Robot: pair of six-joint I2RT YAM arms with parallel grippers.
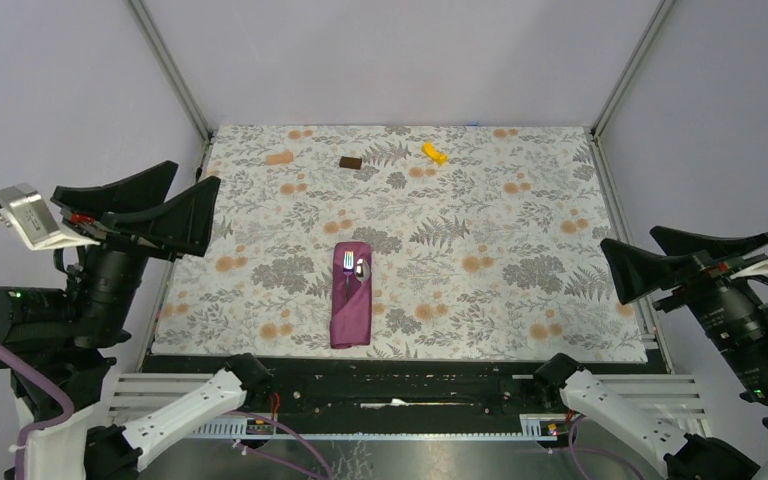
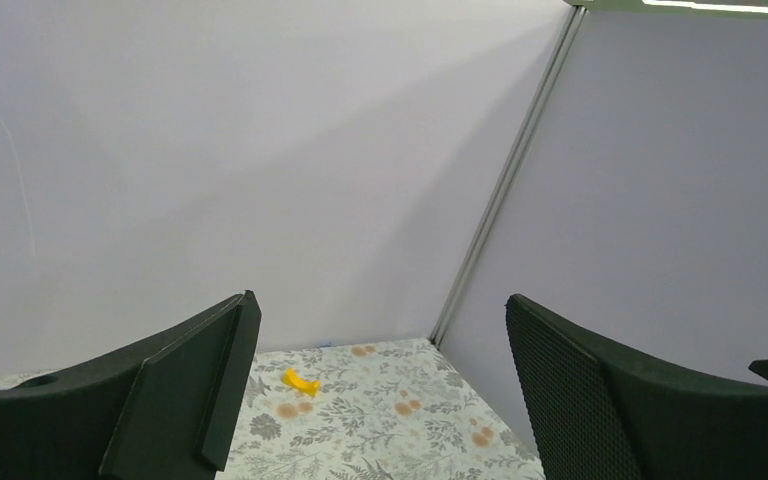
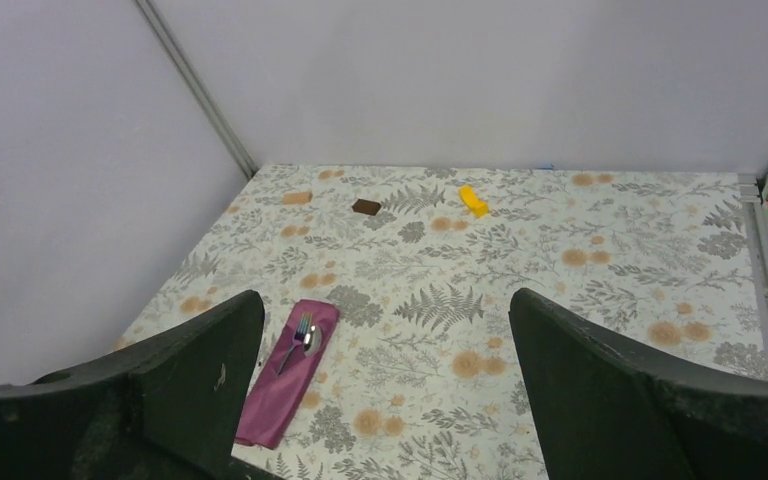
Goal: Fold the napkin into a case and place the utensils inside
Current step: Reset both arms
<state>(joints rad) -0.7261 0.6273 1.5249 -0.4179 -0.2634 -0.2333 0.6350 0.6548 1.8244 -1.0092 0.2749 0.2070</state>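
The plum napkin [image 1: 351,300] lies folded into a narrow upright case near the front middle of the floral cloth; it also shows in the right wrist view [image 3: 285,385]. The fork [image 1: 347,266] and spoon [image 1: 361,270] sit in it, silver heads sticking out at the top, handles tucked inside; the right wrist view shows the fork [image 3: 301,331] and spoon [image 3: 313,340] too. My left gripper [image 1: 210,215] is open and empty, raised off the table's left edge. My right gripper [image 1: 612,268] is open and empty, raised off the right edge.
A small yellow piece [image 1: 434,152] and a small brown block [image 1: 350,162] lie near the back edge; the yellow piece also shows in the left wrist view [image 2: 301,381]. Grey walls and metal corner posts close in the floral table covering [image 1: 520,230].
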